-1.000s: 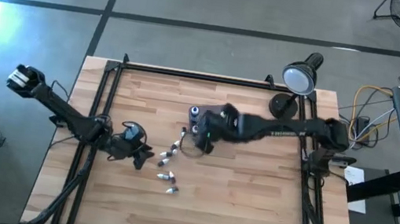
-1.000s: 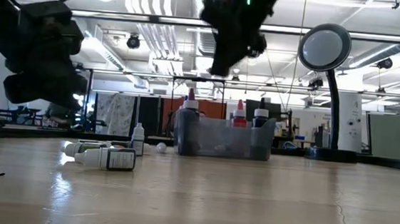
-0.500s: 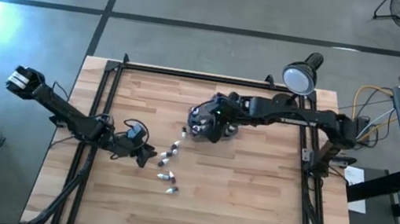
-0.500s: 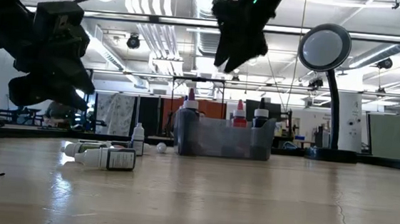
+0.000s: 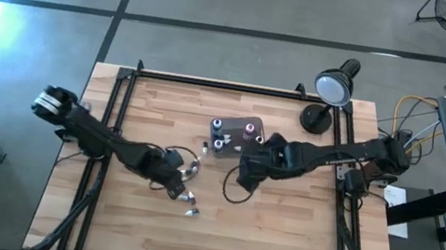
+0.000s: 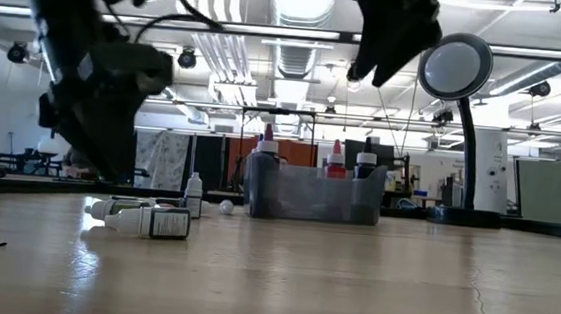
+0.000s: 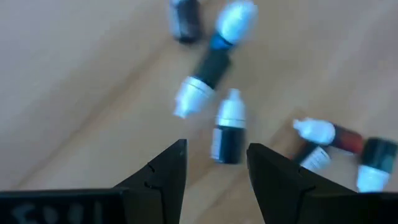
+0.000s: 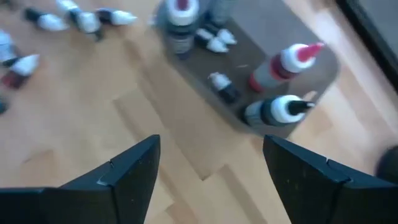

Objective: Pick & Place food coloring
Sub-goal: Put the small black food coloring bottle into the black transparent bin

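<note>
Several food coloring bottles (image 5: pixel 187 196) lie loose on the wooden table, left of its middle. In the left wrist view a dark one with a white cap (image 7: pixel 227 128) lies on its side just ahead of my fingers. My left gripper (image 7: pixel 214 168) hovers open over them (image 5: pixel 180 181). More bottles stand or lie in the smoky-grey tub (image 5: pixel 236 132), among them a red-tipped one (image 8: pixel 283 65). My right gripper (image 8: pixel 211 171) is open with nothing in it, above the table just near-right of the tub (image 5: pixel 244 178).
A round magnifier lamp (image 5: pixel 333 88) stands on its base at the table's far right. A black frame rail (image 5: pixel 211 83) runs along the far edge and sides. Bare wood lies toward the near edge. In the low view one bottle (image 6: pixel 193 194) stands upright left of the tub (image 6: pixel 313 195).
My right gripper has drawn back from above the tub toward the table's near-right and risen a little. My left gripper has swung toward the table's right and tipped further down, so it is now over the loose bottles. The bottles on the table have not moved.
</note>
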You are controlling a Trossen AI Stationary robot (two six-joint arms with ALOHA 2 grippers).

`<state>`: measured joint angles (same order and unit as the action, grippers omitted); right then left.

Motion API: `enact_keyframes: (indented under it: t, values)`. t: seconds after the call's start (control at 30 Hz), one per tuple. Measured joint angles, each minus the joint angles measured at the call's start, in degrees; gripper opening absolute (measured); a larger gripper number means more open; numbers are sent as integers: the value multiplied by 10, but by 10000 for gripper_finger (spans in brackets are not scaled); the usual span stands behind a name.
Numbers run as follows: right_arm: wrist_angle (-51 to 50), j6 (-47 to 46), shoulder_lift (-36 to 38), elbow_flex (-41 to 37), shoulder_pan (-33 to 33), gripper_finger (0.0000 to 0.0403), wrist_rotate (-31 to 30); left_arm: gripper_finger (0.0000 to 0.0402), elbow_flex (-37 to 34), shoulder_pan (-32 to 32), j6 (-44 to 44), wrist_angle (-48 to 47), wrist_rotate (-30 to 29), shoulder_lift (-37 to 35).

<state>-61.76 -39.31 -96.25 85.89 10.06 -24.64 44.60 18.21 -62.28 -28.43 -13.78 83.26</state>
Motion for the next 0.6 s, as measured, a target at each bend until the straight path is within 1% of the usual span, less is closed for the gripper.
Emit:
enact_keyframes:
  t: [0.1,0.27,0.43,0.53,0.6]
  values:
    - [1,-21,0,-17,5,279,-15,145,38,-8,18,-2,44,51]
    - [3,-62,0,-42,9,278,-13,145,65,-21,33,-3,50,111]
    - [8,-77,0,-52,14,271,-13,145,82,-42,68,-14,73,134]
    - [10,-77,0,-54,18,264,-10,142,87,-54,84,-13,78,134]
    - [11,-77,0,-54,18,259,-10,134,88,-67,91,3,74,132]
